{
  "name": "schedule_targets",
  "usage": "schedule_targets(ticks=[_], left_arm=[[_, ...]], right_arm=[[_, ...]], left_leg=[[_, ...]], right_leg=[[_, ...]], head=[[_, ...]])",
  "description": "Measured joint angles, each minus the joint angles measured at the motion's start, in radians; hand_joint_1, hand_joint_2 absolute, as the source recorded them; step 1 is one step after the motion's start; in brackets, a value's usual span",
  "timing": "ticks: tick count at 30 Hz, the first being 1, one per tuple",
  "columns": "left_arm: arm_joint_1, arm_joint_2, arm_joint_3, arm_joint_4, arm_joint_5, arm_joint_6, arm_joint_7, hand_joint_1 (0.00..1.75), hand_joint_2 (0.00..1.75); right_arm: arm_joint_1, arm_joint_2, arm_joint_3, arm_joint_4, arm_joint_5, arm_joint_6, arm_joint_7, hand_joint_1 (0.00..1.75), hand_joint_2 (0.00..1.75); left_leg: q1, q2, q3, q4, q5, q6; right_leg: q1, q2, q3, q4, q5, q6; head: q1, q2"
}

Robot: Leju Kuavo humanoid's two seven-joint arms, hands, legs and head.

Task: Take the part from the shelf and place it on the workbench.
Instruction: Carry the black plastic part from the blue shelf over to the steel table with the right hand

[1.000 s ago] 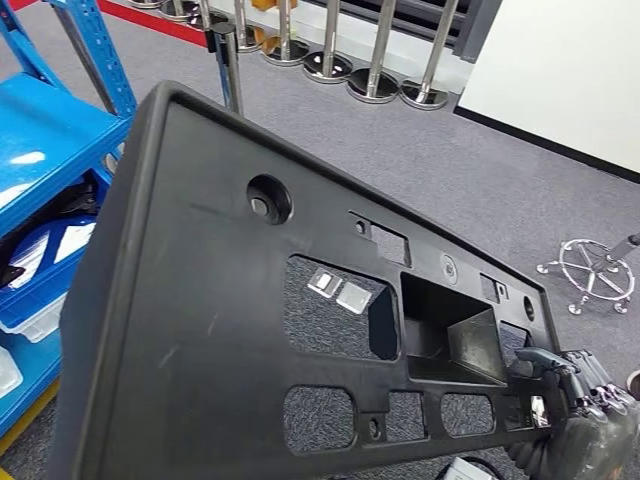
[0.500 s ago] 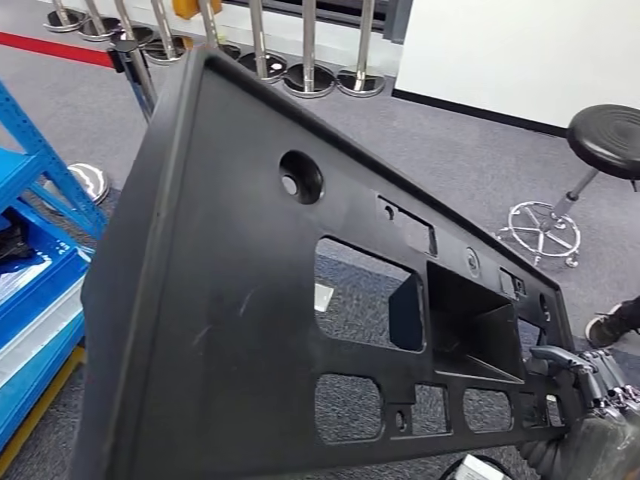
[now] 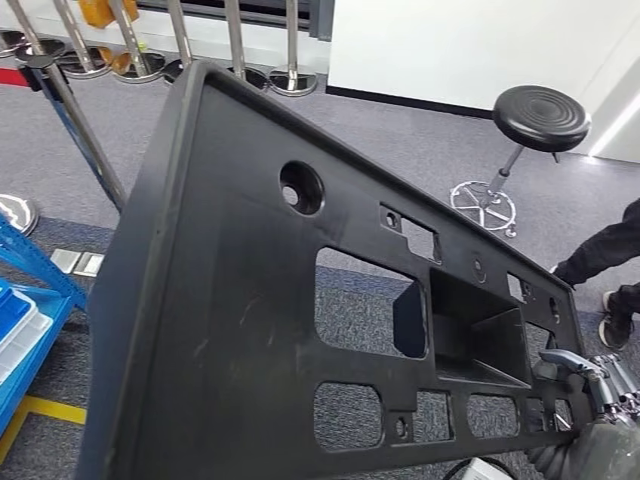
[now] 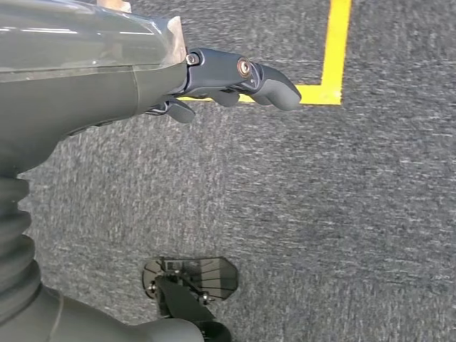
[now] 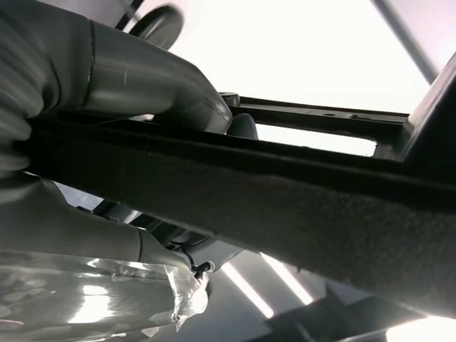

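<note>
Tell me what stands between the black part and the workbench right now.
That cannot be told: the workbench is not visible here. The right hand grips the black part at its lower corner, and the part blocks much of the head view. Beyond it are a stool, a person's legs and stanchion posts.

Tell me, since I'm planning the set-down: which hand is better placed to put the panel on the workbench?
Right. The right hand already grips the black panel at its lower edge. The left hand hangs over the carpet, holding nothing.
</note>
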Motion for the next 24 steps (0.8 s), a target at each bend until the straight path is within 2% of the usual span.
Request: schedule_targets(ticks=[1, 2, 3, 5, 6, 7, 9, 10, 12, 13, 14, 15, 16, 17, 18, 20, 21, 22, 23, 24], left_arm=[[0.0, 0.0, 0.001, 0.0, 0.0, 0.001, 0.0, 0.0, 1.75], [-0.001, 0.0, 0.002, 0.0, 0.0, 0.001, 0.0, 0.0, 1.75], [-0.002, 0.0, 0.002, 0.0, -0.001, 0.001, 0.0, 0.0, 1.75], [-0.003, -0.001, 0.002, 0.0, -0.001, 0.001, 0.0, 0.0, 1.75], [-0.004, -0.001, 0.002, 0.0, -0.001, 0.001, 0.0, 0.0, 1.75], [-0.004, -0.001, 0.002, 0.0, 0.0, 0.001, 0.001, 0.0, 1.75], [-0.006, -0.003, 0.003, 0.0, 0.0, 0.001, 0.001, 0.0, 1.75], [-0.008, -0.004, 0.003, 0.0, 0.0, 0.001, 0.0, 0.0, 1.75], [-0.009, -0.006, 0.003, 0.0, 0.0, 0.001, 0.0, 0.0, 1.75], [-0.008, -0.006, 0.003, 0.0, 0.0, 0.001, 0.0, 0.0, 1.75], [-0.006, -0.006, 0.004, 0.0, 0.0, 0.001, 0.0, 0.0, 1.75], [-0.003, -0.006, 0.004, 0.0, 0.0, 0.001, 0.0, 0.0, 1.75], [-0.001, -0.006, 0.004, 0.0, 0.0, 0.001, 0.001, 0.0, 1.75], [0.0, -0.006, 0.005, 0.0, 0.0, 0.001, 0.001, 0.0, 1.75], [0.0, -0.006, 0.005, 0.0, 0.0, 0.001, 0.001, 0.0, 1.75], [-0.001, -0.006, 0.005, 0.0, 0.0, 0.001, 0.001, 0.0, 1.75], [-0.002, -0.006, 0.005, 0.0, 0.0, 0.002, 0.002, 0.0, 1.75], [-0.001, -0.006, 0.006, 0.0, 0.0, 0.002, 0.003, 0.0, 1.75], [-0.001, -0.005, 0.006, 0.0, 0.0, 0.003, 0.003, 0.0, 1.75], [-0.002, -0.005, 0.007, 0.0, 0.0, 0.003, 0.003, 0.0, 1.75]], right_arm=[[0.001, 0.0, -0.001, 0.0, 0.0, 0.0, 0.0, 1.75, 1.75], [0.001, 0.0, -0.002, 0.0, 0.0, 0.0, 0.0, 1.75, 1.75], [0.001, 0.0, -0.003, 0.0, 0.0, 0.0, 0.0, 1.75, 1.75], [0.0, 0.0, -0.004, 0.0, 0.001, 0.0, 0.001, 1.75, 1.75], [0.0, 0.0, -0.005, -0.001, 0.001, 0.0, 0.003, 1.75, 1.75], [0.0, 0.0, -0.006, -0.001, 0.001, 0.0, 0.006, 1.75, 1.75], [0.003, 0.0, -0.008, -0.003, 0.002, 0.0, 0.012, 1.75, 1.75], [0.004, 0.001, -0.008, -0.004, 0.002, 0.0, 0.013, 1.75, 1.75], [0.004, 0.001, -0.009, -0.006, 0.002, -0.001, 0.013, 1.75, 1.75], [0.002, 0.002, -0.009, -0.006, 0.003, -0.001, 0.013, 1.75, 1.75], [0.001, 0.002, -0.009, -0.005, 0.003, -0.001, 0.013, 1.75, 1.75], [0.001, 0.002, -0.01, -0.004, 0.003, 0.0, 0.013, 1.75, 1.75], [0.001, 0.002, -0.01, -0.004, 0.003, 0.0, 0.013, 1.75, 1.75], [0.001, 0.002, -0.01, -0.003, 0.003, 0.0, 0.013, 1.75, 1.75], [0.002, 0.002, -0.01, -0.002, 0.003, 0.0, 0.013, 1.75, 1.75], [0.002, 0.002, -0.01, -0.001, 0.003, 0.0, 0.013, 1.75, 1.75], [0.002, 0.002, -0.01, 0.0, 0.003, 0.0, 0.013, 1.75, 1.75], [0.002, 0.002, -0.01, 0.0, 0.003, 0.0, 0.014, 1.75, 1.75], [0.004, 0.002, -0.01, 0.0, 0.004, 0.001, 0.014, 1.75, 1.75], [0.006, 0.002, -0.01, 0.0, 0.005, 0.001, 0.014, 1.75, 1.75]], left_leg=[[0.0, 0.014, 0.004, 0.0, -0.004, -0.002], [-0.001, 0.026, 0.009, 0.0, -0.009, -0.004], [-0.001, 0.037, 0.017, 0.0, -0.014, -0.006], [-0.003, 0.057, 0.031, -0.004, -0.024, -0.013], [-0.004, 0.065, 0.036, -0.006, -0.027, -0.017], [-0.005, 0.074, 0.039, -0.01, -0.029, -0.022], [-0.004, 0.089, 0.047, -0.018, -0.034, -0.032], [-0.003, 0.081, 0.049, -0.013, -0.042, -0.036], [-0.001, 0.037, 0.024, 0.053, -0.081, -0.038], [-0.002, 0.012, -0.009, 0.117, -0.108, -0.036], [-0.003, -0.002, -0.048, 0.185, -0.132, -0.036], [-0.004, -0.008, -0.083, 0.238, -0.142, -0.036], [-0.004, -0.011, -0.105, 0.261, -0.135, -0.036], [-0.004, -0.013, -0.111, 0.249, -0.108, -0.035], [-0.003, -0.019, -0.099, 0.197, -0.064, -0.034], [0.002, -0.062, -0.057, 0.08, 0.004, -0.032], [0.004, -0.085, -0.043, 0.041, 0.021, -0.03], [0.004, -0.102, -0.037, 0.028, 0.02, -0.028], [0.002, -0.105, -0.036, 0.023, 0.019, -0.025], [0.001, -0.096, -0.036, 0.021, 0.019, -0.02]], right_leg=[[-0.002, -0.003, -0.008, 0.01, 0.009, 0.002], [-0.004, -0.006, 0.005, -0.021, 0.037, 0.001], [-0.003, -0.017, 0.037, -0.088, 0.077, -0.001], [0.007, -0.054, 0.102, -0.215, 0.125, -0.012], [0.013, -0.068, 0.119, -0.251, 0.132, -0.019], [0.018, -0.071, 0.122, -0.26, 0.127, -0.025], [0.019, -0.051, 0.122, -0.27, 0.13, -0.037], [0.017, -0.04, 0.128, -0.278, 0.132, -0.044], [0.012, -0.021, 0.142, -0.294, 0.135, -0.057], [0.013, -0.01, 0.145, -0.295, 0.134, -0.062], [0.014, 0.003, 0.147, -0.295, 0.132, -0.066], [0.015, 0.017, 0.148, -0.294, 0.13, -0.068], [0.015, 0.033, 0.15, -0.292, 0.128, -0.068], [0.015, 0.049, 0.153, -0.29, 0.125, -0.067], [0.015, 0.064, 0.157, -0.286, 0.121, -0.065], [0.013, 0.091, 0.16, -0.274, 0.11, -0.057], [0.012, 0.103, 0.157, -0.268, 0.106, -0.052], [0.01, 0.113, 0.153, -0.264, 0.105, -0.047], [0.009, 0.123, 0.148, -0.263, 0.105, -0.041], [0.006, 0.133, 0.146, -0.265, 0.106, -0.036]], head=[[0.0, 0.0], [0.0, 0.0], [0.0, 0.0], [0.0, 0.0], [-0.001, 0.0], [-0.001, 0.0], [-0.002, 0.0], [-0.002, 0.0], [-0.006, 0.0], [-0.008, 0.0], [-0.008, 0.0], [-0.009, 0.0], [-0.008, 0.0], [-0.009, 0.0], [-0.009, 0.0], [-0.008, 0.0], [-0.008, 0.0], [-0.008, 0.0], [-0.009, 0.0], [-0.009, 0.0]])
